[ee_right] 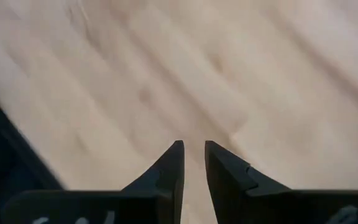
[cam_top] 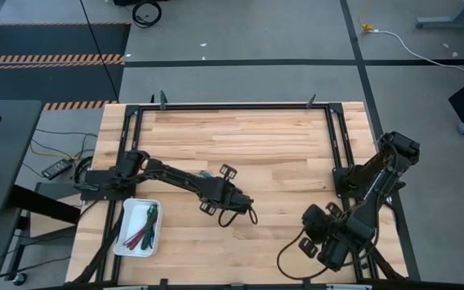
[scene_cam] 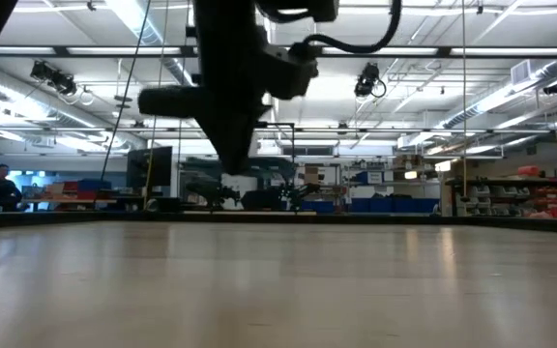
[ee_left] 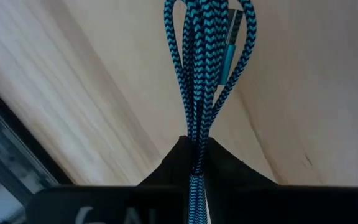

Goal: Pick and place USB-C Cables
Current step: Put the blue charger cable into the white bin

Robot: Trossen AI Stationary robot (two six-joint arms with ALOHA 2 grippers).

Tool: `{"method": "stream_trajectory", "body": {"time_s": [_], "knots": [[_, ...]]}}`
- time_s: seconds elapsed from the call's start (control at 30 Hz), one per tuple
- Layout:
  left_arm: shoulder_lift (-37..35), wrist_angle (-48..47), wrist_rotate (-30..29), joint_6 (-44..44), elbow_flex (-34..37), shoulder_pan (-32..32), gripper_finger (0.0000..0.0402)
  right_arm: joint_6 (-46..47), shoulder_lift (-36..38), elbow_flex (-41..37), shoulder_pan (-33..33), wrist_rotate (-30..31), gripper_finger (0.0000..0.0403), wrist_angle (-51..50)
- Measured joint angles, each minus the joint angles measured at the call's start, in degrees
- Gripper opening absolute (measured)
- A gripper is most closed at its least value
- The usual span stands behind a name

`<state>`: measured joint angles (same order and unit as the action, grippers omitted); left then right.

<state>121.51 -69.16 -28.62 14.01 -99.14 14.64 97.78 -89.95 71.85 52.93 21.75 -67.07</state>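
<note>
Teal cable [ee_left: 205, 68]: we find it pinched in the left gripper [ee_left: 196, 163], above the wooden table [cam_top: 280, 145].
Tray [cam_top: 124, 235]: we note more cables [cam_top: 143, 228] inside.
Right gripper [ee_right: 194, 163]: slightly parted, empty.

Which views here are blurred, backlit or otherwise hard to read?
Right wrist view: the table is smeared, the right gripper crisp. Low view: an arm is a dark silhouette against bright ceiling lights. Left wrist view: the teal cable in the left gripper is sharp.

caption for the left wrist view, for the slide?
Left pincer shut on a folded teal cable, its loops hanging over the wooden table.
</note>
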Motion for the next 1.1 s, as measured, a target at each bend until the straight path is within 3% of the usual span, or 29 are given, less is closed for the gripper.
{"method": "stream_trajectory", "body": {"time_s": [0.27,0.4,0.77,1.1], "knots": [[-2.54,-8.39,0.30,-11.10,-1.39,2.08,0.0022,-12.57,0.00,0.00,-3.25,15.98,0.0071,0.07],[-4.92,-8.84,4.26,-16.71,-1.32,3.96,0.0022,-23.11,-0.02,0.00,-6.31,20.55,0.0071,0.37],[-15.99,-6.01,6.86,-32.91,-1.36,11.19,0.0022,-48.78,-0.02,0.00,-17.05,22.30,0.0071,7.59],[-27.49,-10.21,4.21,-60.89,5.49,19.31,0.0022,-68.73,-0.02,0.00,-24.46,20.48,0.0071,18.42]]}}
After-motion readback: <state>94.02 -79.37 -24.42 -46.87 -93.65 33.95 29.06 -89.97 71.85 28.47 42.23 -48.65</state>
